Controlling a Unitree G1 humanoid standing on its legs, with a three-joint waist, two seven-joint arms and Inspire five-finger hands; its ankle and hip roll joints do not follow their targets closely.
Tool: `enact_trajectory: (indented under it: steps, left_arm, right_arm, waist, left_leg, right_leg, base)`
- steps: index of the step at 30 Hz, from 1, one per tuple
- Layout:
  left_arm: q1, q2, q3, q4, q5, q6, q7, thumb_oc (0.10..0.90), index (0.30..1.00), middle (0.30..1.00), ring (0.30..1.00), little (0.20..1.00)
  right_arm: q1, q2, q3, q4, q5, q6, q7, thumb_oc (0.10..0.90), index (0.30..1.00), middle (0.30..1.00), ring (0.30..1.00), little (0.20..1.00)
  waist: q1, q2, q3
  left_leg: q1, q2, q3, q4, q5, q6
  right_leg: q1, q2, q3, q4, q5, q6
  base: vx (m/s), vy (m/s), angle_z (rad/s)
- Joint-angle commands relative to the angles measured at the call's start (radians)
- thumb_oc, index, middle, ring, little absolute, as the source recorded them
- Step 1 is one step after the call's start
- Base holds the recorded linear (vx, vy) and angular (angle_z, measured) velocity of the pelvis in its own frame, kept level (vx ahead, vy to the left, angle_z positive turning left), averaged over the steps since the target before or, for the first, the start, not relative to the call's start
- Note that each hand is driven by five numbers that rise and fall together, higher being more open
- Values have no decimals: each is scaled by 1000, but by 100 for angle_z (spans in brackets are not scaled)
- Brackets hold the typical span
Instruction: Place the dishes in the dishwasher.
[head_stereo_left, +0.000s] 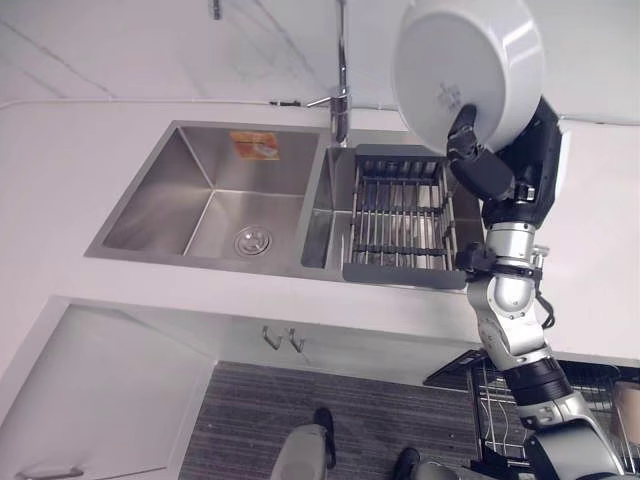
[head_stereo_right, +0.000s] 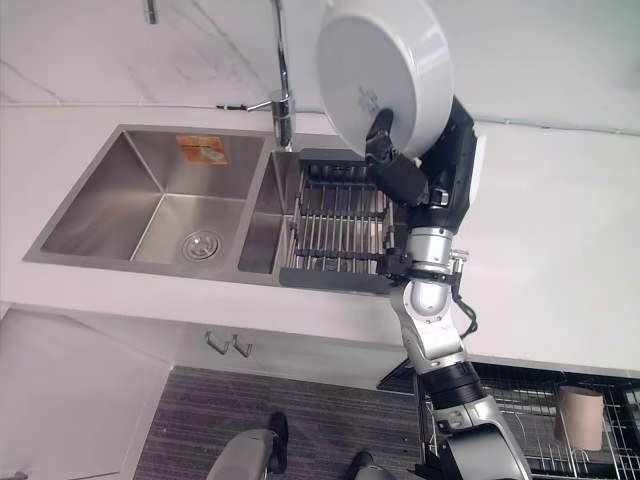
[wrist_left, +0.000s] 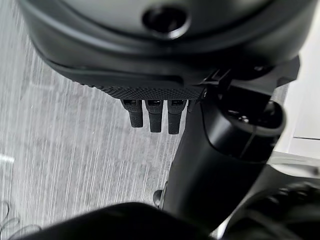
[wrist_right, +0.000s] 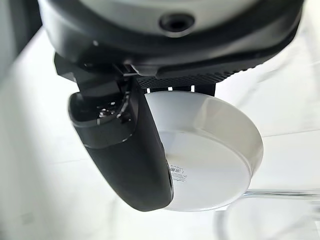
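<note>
Head views: white bench (head_stereo_left: 120, 130) runs across, with a steel double sink (head_stereo_left: 215, 195) sunk in it. Big basin on my left has a drain (head_stereo_left: 252, 240) in its floor and an orange sticker (head_stereo_left: 255, 146) on the back wall. Small basin on the right holds a dark wire drying rack (head_stereo_left: 402, 215), slats running front to back, empty. Chrome tap (head_stereo_left: 341, 95) stands behind the divider between the basins. Below the bench edge, white cabinet front with two small handles (head_stereo_left: 283, 340), striped grey floor mat (head_stereo_left: 330, 420) under that. Lower right, pulled-out dishwasher rack (head_stereo_right: 560, 425) of wire, a brown cup (head_stereo_right: 580, 417) standing in it.

My right hand (head_stereo_left: 505, 165) is raised above the right end of the drying rack, held up high, well clear of the bench. Right fingers (wrist_right: 130, 165) clamped on a white bowl (head_stereo_left: 465, 70): thumb lies across the bowl's underside, other fingers behind the rim. Bowl is tipped on edge, base facing the camera, small printed mark on the base. Bowl is in the air, not in the dishwasher rack.

Left wrist view: my left hand (wrist_left: 155, 85) hangs over the floor mat, left fingers (wrist_left: 155, 117) open, holding nothing.
</note>
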Motion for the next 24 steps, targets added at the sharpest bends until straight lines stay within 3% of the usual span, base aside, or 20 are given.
enact_trajectory:
  steps: [1, 7, 10, 12, 15, 18, 19, 21, 22, 24]
  left_arm:
    - [7, -13, -49, 58, -4, 13, -16, 800, 900, 900, 900, 900]
    - [-2, -10, -52, 67, 6, 29, -12, 800, 900, 900, 900, 900]
    - [14, -5, -47, 37, -54, 20, 19, 800, 900, 900, 900, 900]
    - [16, 1, -33, 16, -86, 22, 22, 800, 900, 900, 900, 900]
    - [15, 12, -6, -7, -123, 18, 43, 800, 900, 900, 900, 900]
    - [11, 23, 11, -12, -150, 20, 38, 800, 900, 900, 900, 900]
    - [9, 24, 23, -14, -179, 19, 41, 800, 900, 900, 900, 900]
    - [11, 21, 33, -13, -178, 21, 39, 800, 900, 900, 900, 900]
    - [24, 10, 40, -22, -192, 20, 61, 800, 900, 900, 900, 900]
    - [31, 5, 43, -31, -177, 18, 74, 800, 900, 900, 900, 900]
  right_arm:
    - [-86, -53, -121, -180, 10, -105, -1, 400, 300, 300, 300, 300]
    - [44, -97, -244, -299, 23, -56, -23, 400, 300, 300, 300, 300]
    - [181, -95, -330, -320, 99, -86, 23, 400, 300, 300, 300, 300]
    - [224, -88, -358, -313, 118, -102, 47, 400, 300, 300, 300, 300]
    - [292, -84, -393, -293, 147, -159, 75, 400, 300, 300, 300, 300]
    - [317, -88, -407, -271, 171, -202, 96, 400, 300, 300, 300, 300]
    - [310, -92, -400, -256, 207, -210, 140, 400, 300, 300, 300, 300]
    - [305, -95, -399, -251, 227, -203, 165, 400, 300, 300, 300, 300]
    - [292, -102, -390, -245, 255, -168, 192, 400, 300, 300, 300, 300]
    - [279, -108, -379, -244, 275, -140, 206, 400, 300, 300, 300, 300]
  waist:
    - [-42, -32, -104]
    - [-120, -46, -111]
    - [-177, -53, -93]
    - [-188, -45, -87]
    - [-186, -27, -83]
    - [-175, -34, -79]
    - [-165, -48, -70]
    - [-154, -60, -64]
    - [-140, -66, -62]
    - [-138, -64, -58]
  left_leg:
    - [10, 2, 35, -5, -128, -16]
    - [56, -7, 89, -5, -171, 14]
    - [72, 19, 140, -5, -192, 32]
    - [70, 43, 171, -5, -191, 35]
    - [61, 66, 197, -5, -203, 43]
    - [28, 86, 226, -5, -174, 40]
    - [9, 102, 247, -5, -142, 20]
    - [0, 110, 252, -5, -122, 0]
    - [-13, 137, 239, -5, -87, -33]
    - [-12, 159, 229, -5, -69, -55]
  right_leg:
    - [54, 0, 15, 8, -88, 29]
    - [8, -3, 59, 8, -43, 58]
    - [-62, -14, 73, 8, 43, 104]
    - [-56, -10, 53, 8, 59, 109]
    - [-10, -5, 44, 28, 43, 104]
    - [35, -12, 49, 8, -3, 84]
    - [39, -30, 54, 8, -59, 78]
    - [40, -38, 57, 8, -87, 71]
    - [44, -37, 63, 8, -110, 61]
    - [40, -30, 65, 8, -117, 51]
  base:
    - [-20, 121, -14]
    - [-9, 103, -34]
    - [-193, 0, -77]
    - [-184, -43, -98]
    - [-202, -99, -66]
    - [-262, -259, -64]
    - [-155, -230, -56]
    - [-124, -297, -77]
    - [-100, -373, -75]
    - [-60, -256, -54]
